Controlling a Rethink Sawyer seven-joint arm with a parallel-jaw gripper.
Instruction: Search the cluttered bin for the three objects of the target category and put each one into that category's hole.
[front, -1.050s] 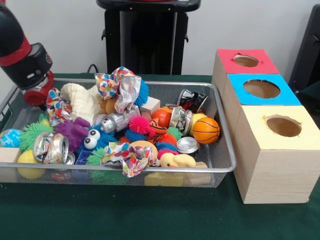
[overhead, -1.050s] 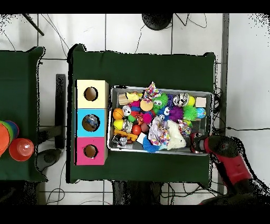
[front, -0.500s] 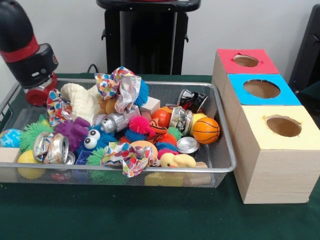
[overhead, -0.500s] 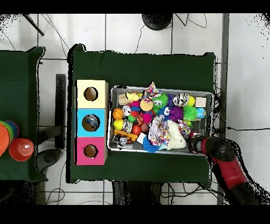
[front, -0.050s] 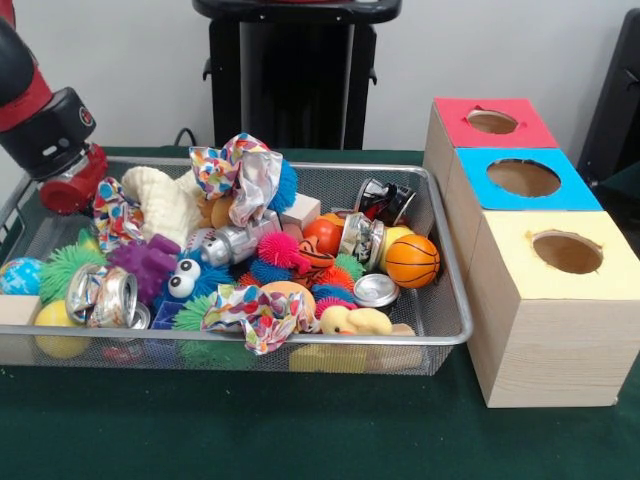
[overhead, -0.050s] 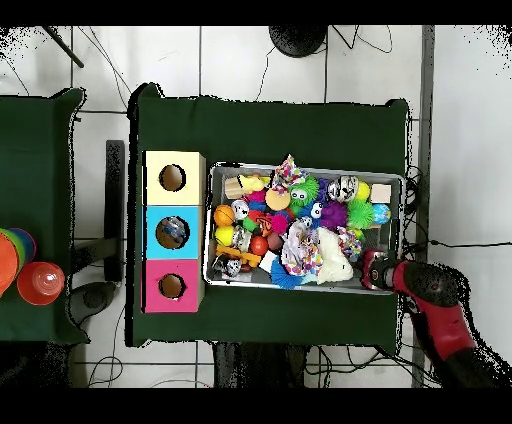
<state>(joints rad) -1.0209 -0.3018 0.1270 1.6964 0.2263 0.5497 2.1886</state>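
Green table (front, -0.050s: 300, 430): bin (front, -0.050s: 455, 325) long axis perpendicular to box row (front, -0.050s: 530, 180).

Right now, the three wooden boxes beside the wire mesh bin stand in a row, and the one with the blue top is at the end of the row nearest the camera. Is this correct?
Not quite. The wooden box with the blue top is the middle one of the row. The front view shows the wooden box with the yellow top nearest the camera and the wooden box with the red top farthest, all beside the wire mesh bin.
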